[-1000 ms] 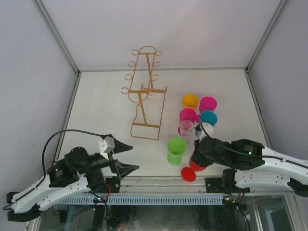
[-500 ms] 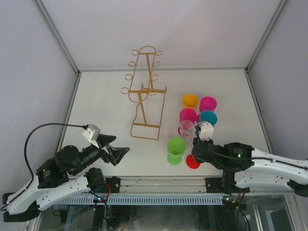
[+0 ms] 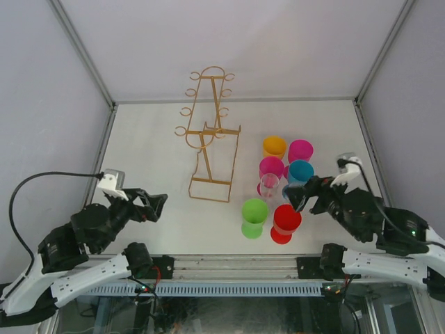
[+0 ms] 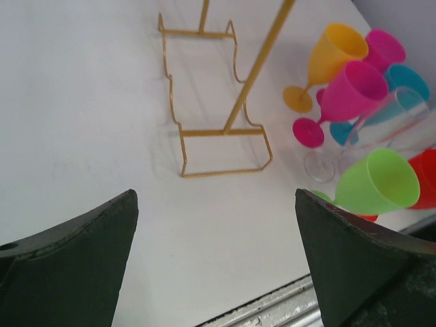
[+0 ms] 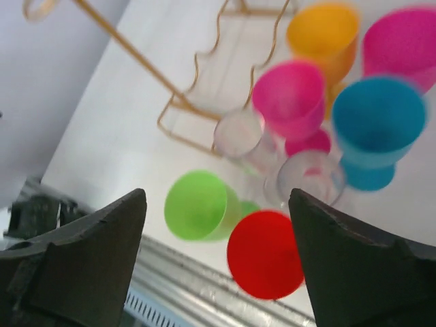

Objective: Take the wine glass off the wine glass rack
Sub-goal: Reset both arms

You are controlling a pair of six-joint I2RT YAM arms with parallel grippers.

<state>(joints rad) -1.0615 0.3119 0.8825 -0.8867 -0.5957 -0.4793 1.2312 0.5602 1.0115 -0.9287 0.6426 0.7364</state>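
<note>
Rack first: the wine glass rack [image 3: 208, 142] stands upright on the white table [image 3: 146, 153], left of centre in the top view. Its long axis is the central post, which rises from the rectangular loop base and runs toward the upper middle of the frame, with curled ring hooks down both sides. The base loop runs lengthwise from top to bottom of the frame.

The wine glasses stand apart from the rack, clustered to its right on the table, all upright with mouths up. The orange glass [image 3: 274, 147] and one magenta glass [image 3: 300, 150] are farthest up the frame. Below them are a second magenta glass [image 3: 271, 167] and the teal glass [image 3: 301, 170]. Two clear glasses are just beneath those. The green glass [image 3: 254, 211] and the red glass [image 3: 286, 218] are lowest, side by side.

My left gripper [image 3: 157, 206] hangs at lower left, fingers spread wide with nothing between them. My right gripper [image 3: 299, 196] sits just right of the red glass, fingers equally wide apart and gripping nothing.
</note>
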